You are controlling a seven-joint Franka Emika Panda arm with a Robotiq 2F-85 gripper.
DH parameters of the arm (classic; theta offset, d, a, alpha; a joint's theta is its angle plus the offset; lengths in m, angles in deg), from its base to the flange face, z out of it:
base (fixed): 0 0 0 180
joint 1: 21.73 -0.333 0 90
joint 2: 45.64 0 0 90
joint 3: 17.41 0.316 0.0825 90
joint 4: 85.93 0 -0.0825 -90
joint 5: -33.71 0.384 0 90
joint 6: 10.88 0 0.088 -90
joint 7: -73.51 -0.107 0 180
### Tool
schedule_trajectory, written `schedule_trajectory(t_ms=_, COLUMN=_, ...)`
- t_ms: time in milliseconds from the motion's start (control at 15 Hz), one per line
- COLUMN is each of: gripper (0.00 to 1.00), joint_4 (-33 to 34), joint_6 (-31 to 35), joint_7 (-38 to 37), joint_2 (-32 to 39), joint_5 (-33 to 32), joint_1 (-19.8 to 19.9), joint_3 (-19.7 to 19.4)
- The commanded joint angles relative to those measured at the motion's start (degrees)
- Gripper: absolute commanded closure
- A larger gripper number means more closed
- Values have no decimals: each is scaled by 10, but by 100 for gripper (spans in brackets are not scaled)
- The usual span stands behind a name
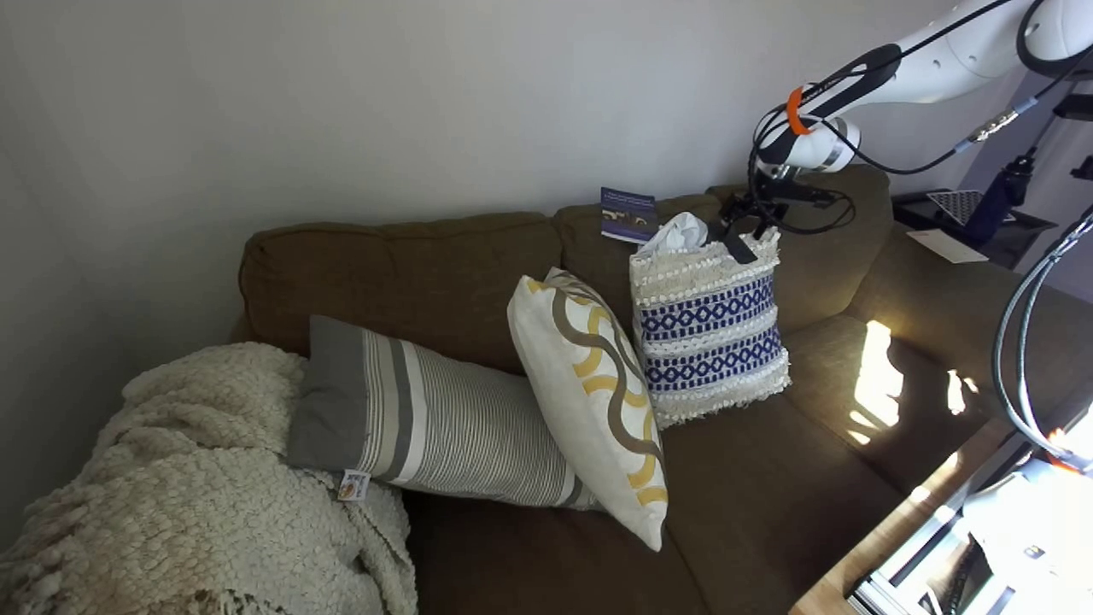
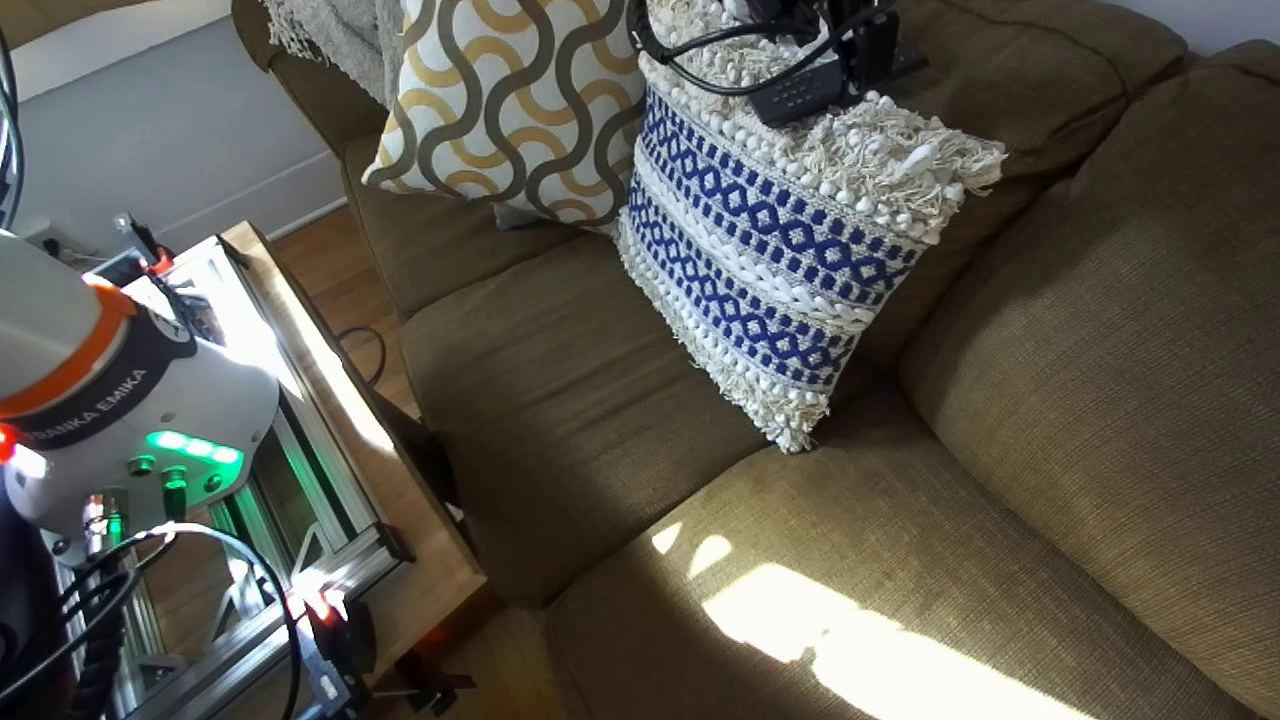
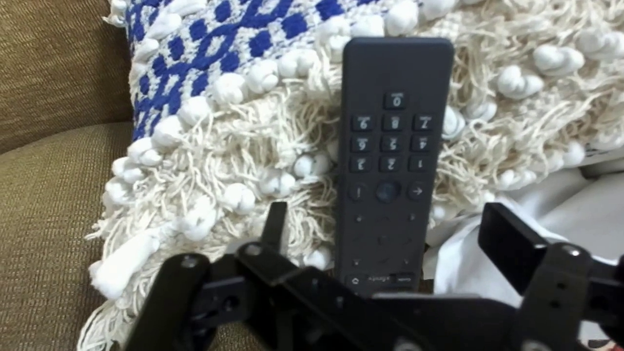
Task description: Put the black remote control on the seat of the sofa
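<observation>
In the wrist view, the sofa (image 3: 53,204) is showing left of the jaws, a cushion (image 3: 243,161) is leaning beneath them, the remote (image 3: 390,168) is resting on it between their parted tips, and white cloth (image 3: 575,209) is bunching at their right.

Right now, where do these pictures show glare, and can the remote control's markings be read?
In both exterior views, sunlight overexposes patches of the sofa; in the wrist view, the black remote control shows readable digits, but symbols nearer the gripper look faint.
</observation>
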Motion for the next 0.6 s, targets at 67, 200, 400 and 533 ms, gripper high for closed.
schedule_trajectory(t_ms=67, gripper=0, joint_4=-2, joint_6=36, joint_7=20, joint_2=22, joint_5=29, joint_1=19, joint_3=23)
schedule_trajectory(t_ms=200, gripper=22, joint_4=-1, joint_6=54, joint_7=20, joint_2=28, joint_5=33, joint_1=21, joint_3=29)
schedule_trajectory(t_ms=400, gripper=44, joint_4=-3, joint_6=72, joint_7=18, joint_2=30, joint_5=32, joint_1=22, joint_3=33)
schedule_trajectory(t_ms=533, gripper=58, joint_4=-8, joint_6=75, joint_7=17, joint_2=23, joint_5=27, joint_1=21, joint_3=33)
